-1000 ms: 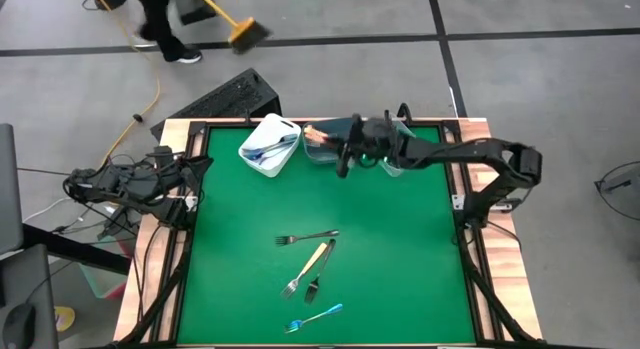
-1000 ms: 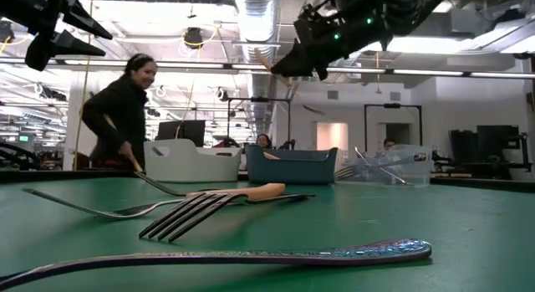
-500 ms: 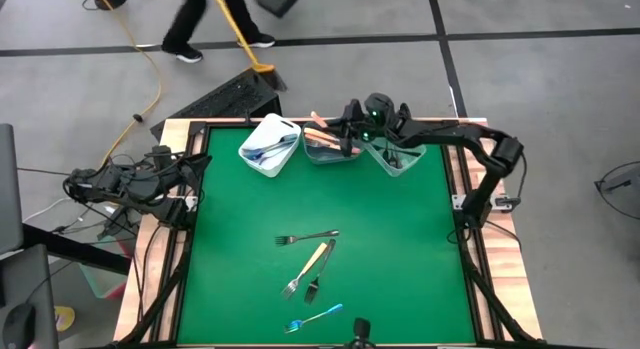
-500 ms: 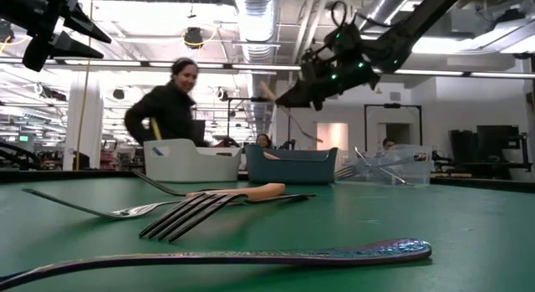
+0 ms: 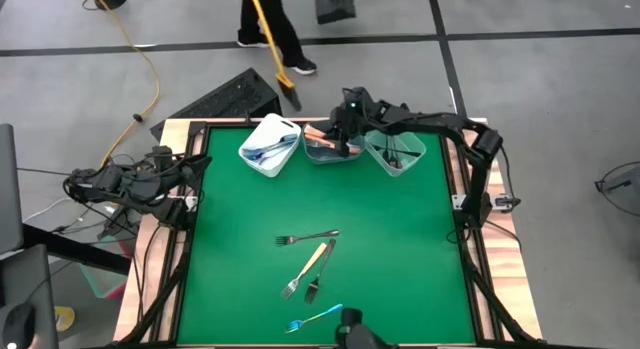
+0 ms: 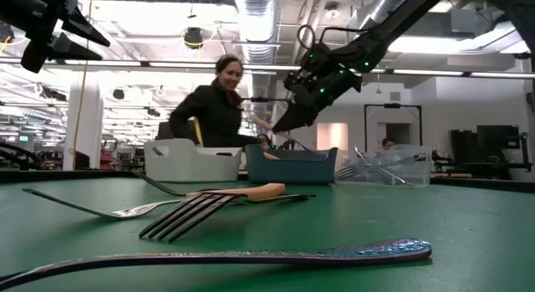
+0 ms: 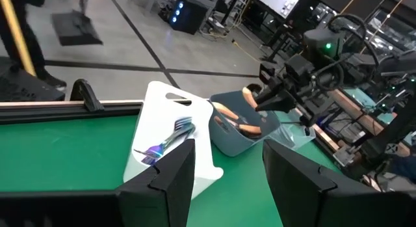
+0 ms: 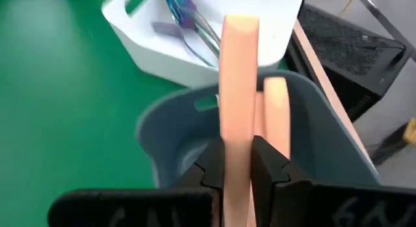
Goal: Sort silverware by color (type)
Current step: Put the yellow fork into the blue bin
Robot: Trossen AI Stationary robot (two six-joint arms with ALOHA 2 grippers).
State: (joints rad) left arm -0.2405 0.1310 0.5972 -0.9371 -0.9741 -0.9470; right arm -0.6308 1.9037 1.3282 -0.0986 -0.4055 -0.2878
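— Where is the orange-handled utensil (image 8: 238, 90) held?
— Over the grey-blue bin (image 5: 331, 149), clamped between the right gripper (image 8: 237, 163) fingers, which are closed on its handle.

Right end effector (image 8: 238, 167) clamped closed; left arm (image 5: 130, 181) parked table-side.

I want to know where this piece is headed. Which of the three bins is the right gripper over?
The grey-blue middle bin, between the white bin and the clear bin. The right gripper, shut on an orange-handled utensil, hangs over it.
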